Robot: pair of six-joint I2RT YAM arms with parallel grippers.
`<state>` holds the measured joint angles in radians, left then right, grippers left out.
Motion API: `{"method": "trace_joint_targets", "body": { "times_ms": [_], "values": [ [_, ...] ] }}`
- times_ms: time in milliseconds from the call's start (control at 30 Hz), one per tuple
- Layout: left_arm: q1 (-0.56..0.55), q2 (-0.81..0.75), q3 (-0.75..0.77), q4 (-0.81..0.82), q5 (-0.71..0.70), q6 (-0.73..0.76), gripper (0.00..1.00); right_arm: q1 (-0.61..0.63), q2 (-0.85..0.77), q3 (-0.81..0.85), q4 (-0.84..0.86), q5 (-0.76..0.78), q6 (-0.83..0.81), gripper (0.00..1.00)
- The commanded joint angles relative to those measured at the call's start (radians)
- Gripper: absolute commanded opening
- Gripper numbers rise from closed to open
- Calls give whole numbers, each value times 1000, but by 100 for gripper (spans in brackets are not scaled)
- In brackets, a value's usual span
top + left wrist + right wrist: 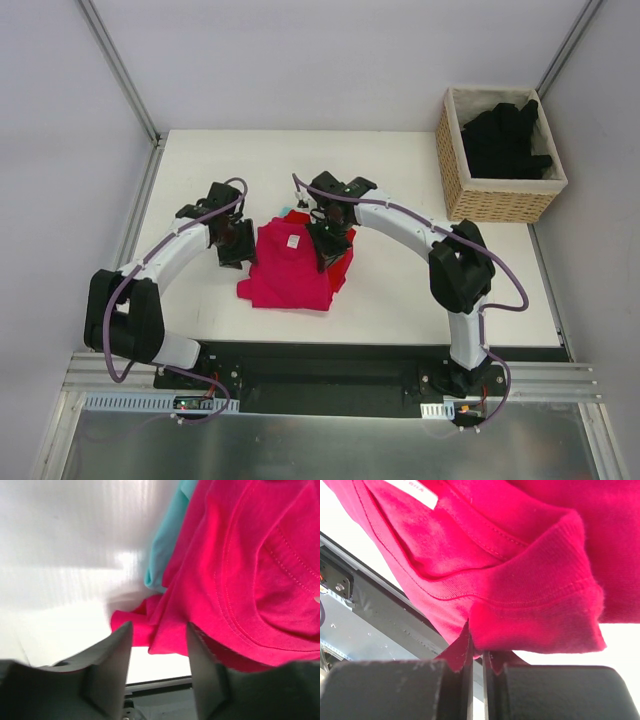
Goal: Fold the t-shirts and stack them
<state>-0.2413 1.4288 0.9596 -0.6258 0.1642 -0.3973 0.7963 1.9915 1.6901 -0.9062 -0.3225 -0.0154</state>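
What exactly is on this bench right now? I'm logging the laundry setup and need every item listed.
pink t-shirt: one, magenta-pink, middle of the table
white label: one, white, on the pink t-shirt near its collar
red t-shirt: one, brighter red, under the pink t-shirt, showing at its right side
teal cloth: one, pale teal, peeking from under the pink t-shirt
black t-shirts: a heap, count unclear, black, in the basket
basket: one, tan wicker, far right corner
table: one, white
left arm, right arm: white with black joints
left end effector: open, at the pink t-shirt's left edge
right end effector: shut on the pink t-shirt
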Motion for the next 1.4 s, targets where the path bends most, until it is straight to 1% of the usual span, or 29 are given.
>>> {"method": "trace_joint_targets", "body": {
  "times_ms": [0,200,433,567,733,833,1000,1133,1367],
  "values": [
    [7,-22,15,-26,-81,25,50,-5,-51,13,-60,5,-24,1],
    [10,4,-27,47,-34,44,51,-5,-57,5,-69,8,-32,1],
    [11,61,-68,176,124,35,47,-6,-76,-14,-74,14,-47,1],
    [11,64,-88,235,205,22,44,-8,-74,-7,-95,20,-60,1],
    [11,90,-128,314,271,5,43,-6,-74,-7,-95,14,-61,1],
    [11,93,-153,336,317,-23,40,-8,-76,-1,-96,19,-67,1],
    [11,18,-176,327,336,-44,40,-8,-76,-6,-97,14,-69,1],
    [11,-45,-165,276,324,-67,39,-8,-63,5,-99,10,-70,1],
    [11,-88,-131,202,316,-71,38,-9,-42,33,-102,-4,-67,1]
  ]
}}
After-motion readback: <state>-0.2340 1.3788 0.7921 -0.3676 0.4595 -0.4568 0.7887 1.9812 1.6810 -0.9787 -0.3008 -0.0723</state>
